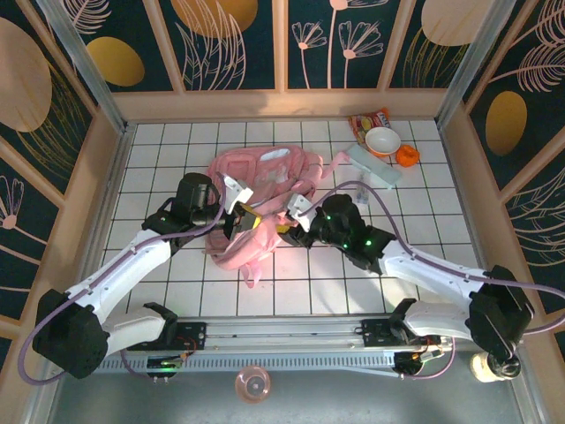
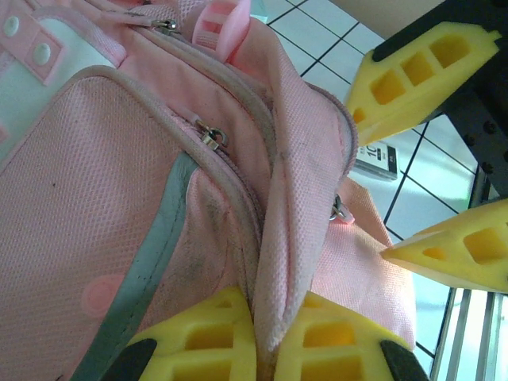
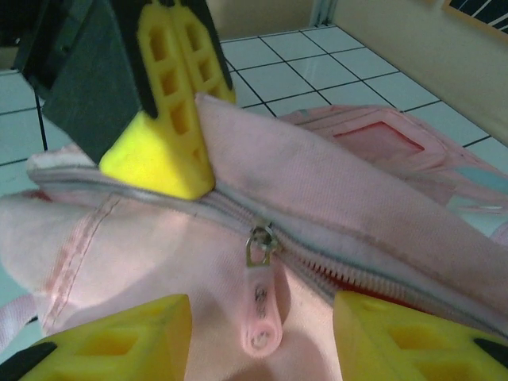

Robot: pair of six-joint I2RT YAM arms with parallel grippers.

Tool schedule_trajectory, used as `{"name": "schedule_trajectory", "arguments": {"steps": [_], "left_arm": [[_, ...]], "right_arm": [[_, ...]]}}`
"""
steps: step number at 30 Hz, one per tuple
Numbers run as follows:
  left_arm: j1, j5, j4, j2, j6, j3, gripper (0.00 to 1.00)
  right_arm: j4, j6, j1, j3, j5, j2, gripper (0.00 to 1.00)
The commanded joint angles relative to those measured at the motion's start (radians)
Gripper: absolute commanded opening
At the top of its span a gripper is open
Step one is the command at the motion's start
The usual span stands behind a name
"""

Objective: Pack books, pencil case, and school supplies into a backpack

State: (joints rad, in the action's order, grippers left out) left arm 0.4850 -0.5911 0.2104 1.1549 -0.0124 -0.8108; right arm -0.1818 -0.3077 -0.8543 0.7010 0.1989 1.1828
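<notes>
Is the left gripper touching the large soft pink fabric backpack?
Touching. In the left wrist view the left gripper pinches a fold of the backpack between its yellow fingers.

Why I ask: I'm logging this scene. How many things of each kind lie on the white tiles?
backpack: 1
pencil case: 1
bowl: 1
snack packet: 1
small orange object: 1
small dark labelled item: 1
Total: 6
</notes>
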Motion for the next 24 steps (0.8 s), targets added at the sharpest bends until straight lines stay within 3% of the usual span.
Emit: {"name": "schedule_trajectory", "arguments": {"steps": [1, 6, 12, 16, 17, 19, 24], "left_arm": [[0.001, -0.069, -0.118, -0.015, 0.046, -0.013, 0.00], [0.001, -0.084, -0.139, -0.017, 0.065, -0.012, 0.00], [0.003, -0.084, -0.152, -0.012, 0.079, -0.011, 0.00], [0.003, -0.067, -0.124, -0.008, 0.055, -0.017, 0.00], [0.003, -0.045, -0.103, -0.008, 0.037, -0.020, 0.00], [0.004, 0.012, -0.052, -0.004, -0.008, -0.028, 0.00], [0.003, 0.180, 0.105, 0.021, -0.138, -0.053, 0.00]], "right_arm": [[-0.061, 0.074, 0.000, 0.044, -0.014, 0.028, 0.48], [-0.050, 0.122, -0.006, 0.058, -0.068, 0.062, 0.43], [0.009, 0.154, -0.036, 0.084, -0.197, 0.089, 0.28], [0.055, 0.154, -0.042, 0.098, -0.232, 0.078, 0.07], [0.074, 0.152, -0.041, 0.103, -0.227, 0.073, 0.01], [0.115, 0.150, -0.032, 0.114, -0.220, 0.060, 0.00], [0.296, 0.187, 0.083, 0.163, -0.022, 0.034, 0.00]]}}
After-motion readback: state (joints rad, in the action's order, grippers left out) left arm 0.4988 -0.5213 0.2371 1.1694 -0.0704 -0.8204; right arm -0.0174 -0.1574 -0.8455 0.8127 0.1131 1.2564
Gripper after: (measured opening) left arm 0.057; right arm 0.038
